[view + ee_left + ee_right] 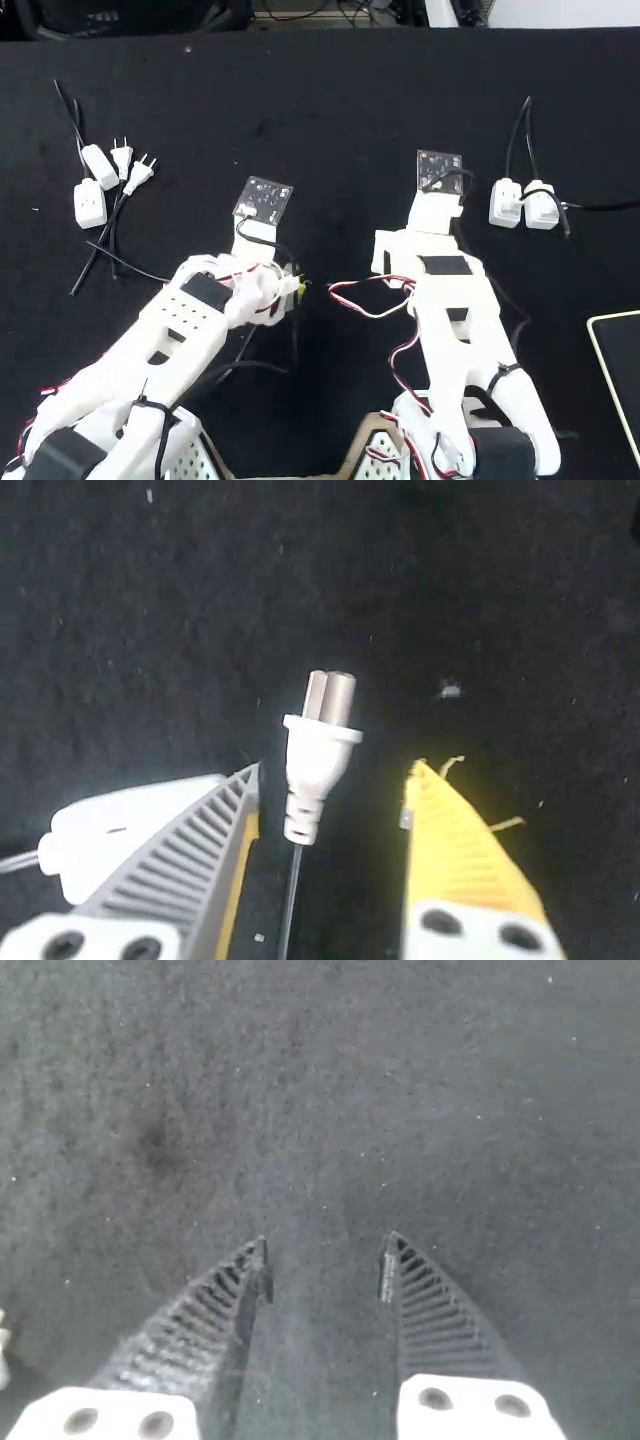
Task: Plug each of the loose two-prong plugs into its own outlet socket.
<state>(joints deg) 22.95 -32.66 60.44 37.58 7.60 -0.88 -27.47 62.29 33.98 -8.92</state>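
Note:
A white two-prong plug [320,755] lies between the fingers of my left gripper [335,770], prongs pointing away from the wrist. The jaws stand open, and the plug sits close to the grey finger [200,840] and clear of the yellow one [450,850]. My right gripper [327,1242] is open over bare black mat. In the high view two more loose plugs [132,165] lie at the far left beside a white outlet socket [90,203] and a second white block [98,165]. At the right, two white socket blocks lie side by side [505,203].
Black cables [105,245] trail from the left cluster towards the left arm [190,320]. Another cable [520,130] loops behind the right sockets. A yellow-rimmed dark panel [618,370] lies at the right edge. A white rounded piece [110,820] shows behind the grey finger.

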